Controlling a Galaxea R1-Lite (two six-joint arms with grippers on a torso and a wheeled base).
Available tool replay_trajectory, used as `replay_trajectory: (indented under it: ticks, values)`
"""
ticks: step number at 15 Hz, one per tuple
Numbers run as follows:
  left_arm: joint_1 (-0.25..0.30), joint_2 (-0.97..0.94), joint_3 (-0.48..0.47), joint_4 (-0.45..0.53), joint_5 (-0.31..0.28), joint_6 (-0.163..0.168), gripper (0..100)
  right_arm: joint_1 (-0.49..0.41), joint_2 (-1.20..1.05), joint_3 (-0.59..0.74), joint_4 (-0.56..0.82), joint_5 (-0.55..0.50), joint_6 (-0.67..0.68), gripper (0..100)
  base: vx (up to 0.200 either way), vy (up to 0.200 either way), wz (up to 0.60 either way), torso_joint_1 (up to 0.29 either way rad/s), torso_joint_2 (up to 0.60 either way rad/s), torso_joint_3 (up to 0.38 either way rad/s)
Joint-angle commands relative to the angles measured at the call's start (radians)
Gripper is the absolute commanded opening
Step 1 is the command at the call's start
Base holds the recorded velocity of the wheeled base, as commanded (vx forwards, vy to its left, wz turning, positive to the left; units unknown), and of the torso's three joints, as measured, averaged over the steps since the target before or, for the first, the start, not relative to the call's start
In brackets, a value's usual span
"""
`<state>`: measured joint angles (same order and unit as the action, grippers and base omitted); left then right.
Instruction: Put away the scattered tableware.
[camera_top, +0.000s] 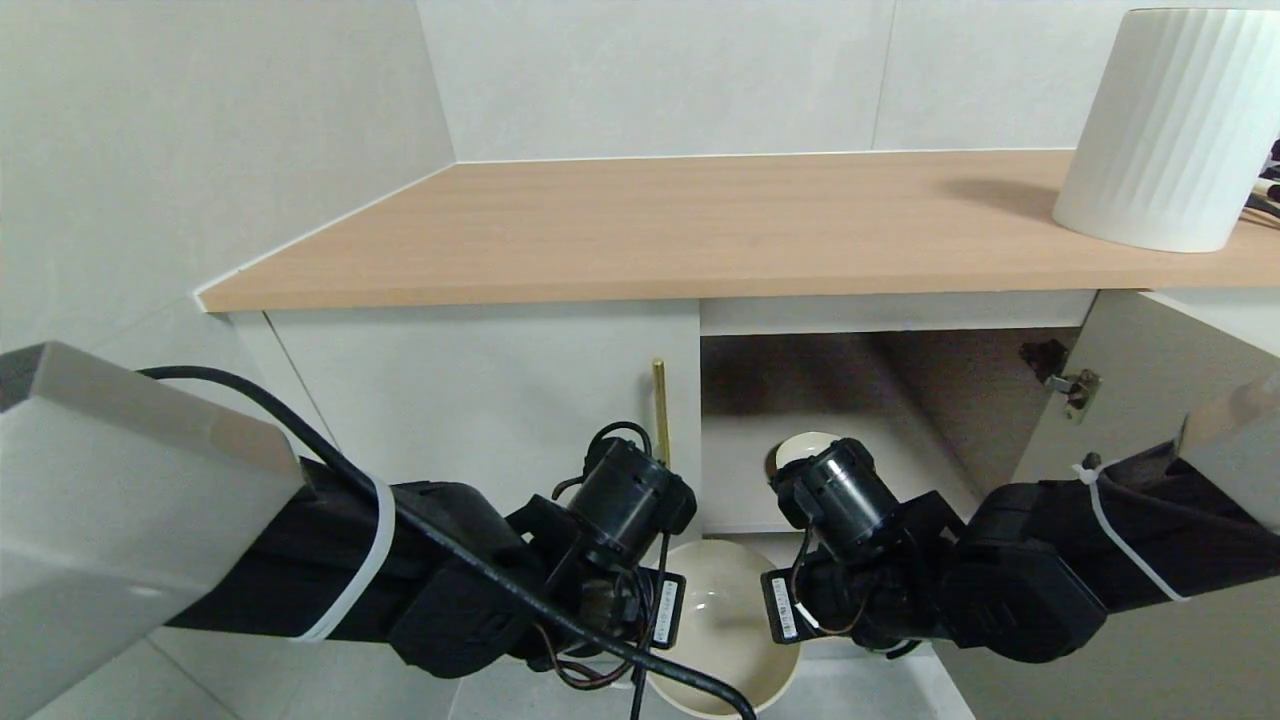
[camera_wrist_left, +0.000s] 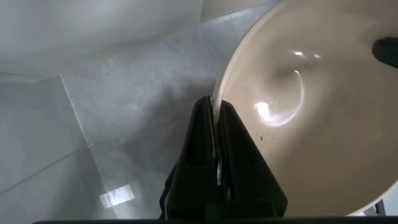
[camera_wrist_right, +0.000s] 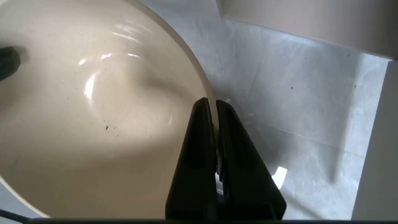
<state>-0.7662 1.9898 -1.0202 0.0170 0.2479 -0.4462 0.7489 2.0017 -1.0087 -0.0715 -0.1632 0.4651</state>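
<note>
My left claw (camera_wrist_left: 216, 106) and right claw (camera_wrist_right: 209, 104) are both clamped on the rim of the cream bowl (camera_top: 725, 620). It hangs before the open cabinet (camera_top: 930, 400), not yet stowed.

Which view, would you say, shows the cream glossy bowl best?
The left wrist view: the cream glossy bowl shows most of its inside and rim. The right wrist view shows less rim; in the head view, arms cover its sides.

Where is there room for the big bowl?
The wooden countertop is bare from the corner to the white ribbed container. The cabinet shelf is free right of the small dish. Crowded where left gripper and right gripper clamp the bowl.
</note>
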Motion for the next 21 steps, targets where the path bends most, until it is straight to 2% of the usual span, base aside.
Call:
replay_trajectory:
  ticks: [1,9,10,17,21]
  values:
    - [0.001,0.000,-0.001,0.004,0.005,0.000,0,0.000,0.000,0.001,0.006,-0.006,0.000,0,0.000,0.000,0.00,0.000,0.00,0.000]
    - [0.002,-0.005,-0.003,0.000,0.005,-0.002,0,0.000,0.000,0.002,0.006,-0.007,-0.002,0,0.000,0.000,0.00,0.000,0.00,0.000]
    - [0.002,-0.003,-0.003,0.000,0.005,-0.003,100,0.000,0.000,0.002,0.006,-0.006,-0.002,0,0.000,0.000,0.00,0.000,0.00,0.000]
    - [0.002,0.000,-0.004,0.000,0.005,-0.014,100,-0.002,0.000,0.007,0.019,-0.009,-0.011,0,0.000,0.000,0.00,0.000,0.00,0.000]
    - [0.004,-0.012,-0.003,0.004,0.005,-0.016,100,-0.080,0.006,-0.062,0.254,-0.058,-0.046,0,0.000,0.000,0.00,0.000,0.00,0.000]
